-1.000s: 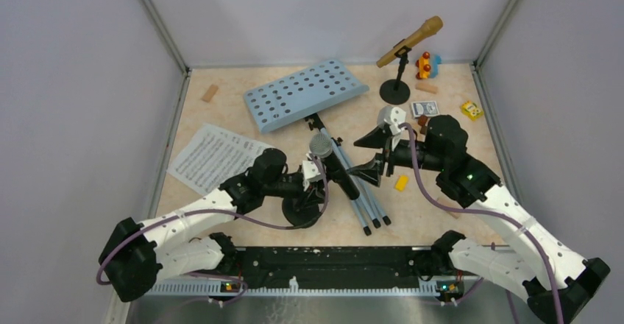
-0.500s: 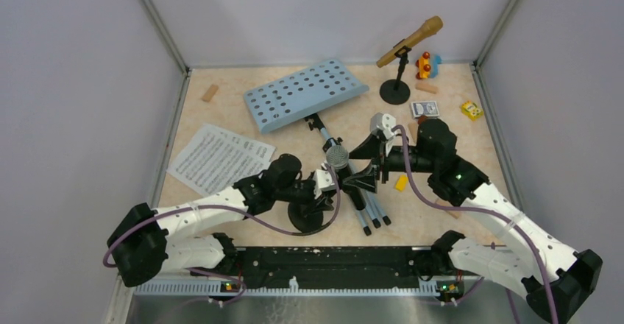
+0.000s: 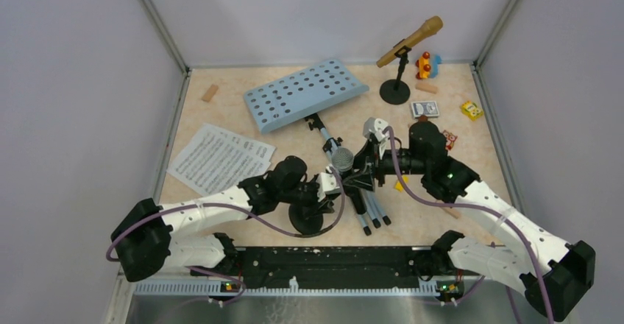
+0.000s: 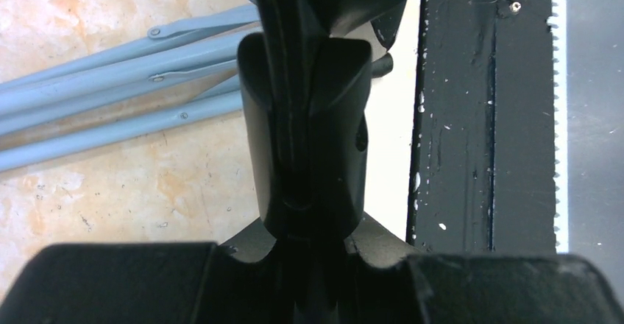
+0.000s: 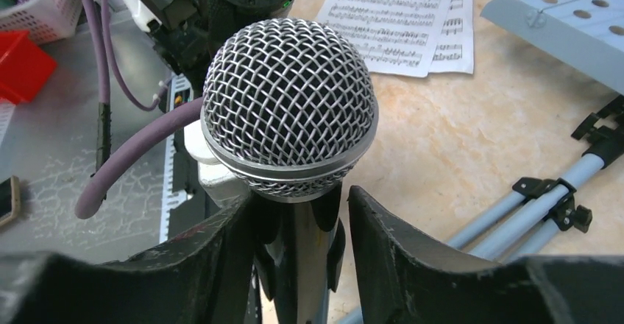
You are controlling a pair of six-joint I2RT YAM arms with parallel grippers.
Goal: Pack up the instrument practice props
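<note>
A black microphone with a silver mesh head [image 3: 341, 159] [image 5: 289, 107] stands in a black round-based mic holder [image 3: 304, 219]. My left gripper [image 3: 324, 185] [image 4: 309, 243] is shut on the holder's black clip [image 4: 305, 140]. My right gripper [image 3: 360, 175] [image 5: 298, 221] is open, with its jaws astride the microphone's handle just below the head. The light blue music desk [image 3: 305, 94] lies flat, and its grey tripod legs [image 3: 371, 206] [image 4: 110, 81] run under both grippers. White music sheets [image 3: 217, 158] [image 5: 401, 15] lie at the left. A gold microphone [image 3: 410, 40] sits in its holder [image 3: 395, 92] at the back.
A card box [image 3: 424, 108], a yellow block [image 3: 472, 110], a colourful toy [image 3: 425, 65] and wooden blocks [image 3: 211, 93] [image 3: 426, 87] lie along the back. A yellow brick [image 3: 401, 184] lies under the right arm. A black rail [image 3: 331, 258] runs along the near edge.
My left gripper has carried the holder and black microphone to the right. My right gripper has moved left and now stands around the microphone's handle.
</note>
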